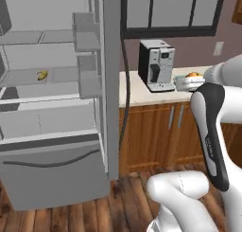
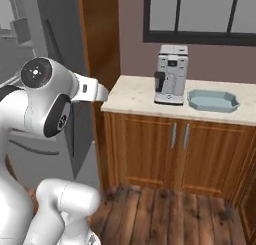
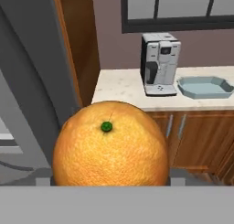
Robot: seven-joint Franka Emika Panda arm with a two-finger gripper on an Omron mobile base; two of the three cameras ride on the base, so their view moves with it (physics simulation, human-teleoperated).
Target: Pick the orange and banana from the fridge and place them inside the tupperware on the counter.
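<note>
The orange (image 3: pixel 109 145) sits large and close in the hand view, stem end towards the camera, with my gripper (image 3: pixel 109 179) shut on it; a grey fingertip shows at each side of it. From the left base view the orange (image 1: pixel 193 75) peeks out beside my arm, in line with the tupperware (image 1: pixel 183 83). The pale blue tupperware (image 2: pixel 212 101) (image 3: pixel 203 87) lies empty on the counter (image 2: pixel 132 96), right of the coffee machine. The banana (image 1: pixel 42 75) rests on a middle shelf of the open fridge (image 1: pixel 47 131).
A white-and-black coffee machine (image 2: pixel 171 74) (image 3: pixel 160 63) stands on the counter between the fridge side and the tray. The open fridge door (image 1: pixel 97 84) with its bins juts out at the left. Brown cabinets (image 2: pixel 175 154) sit below; a dark-framed window is behind.
</note>
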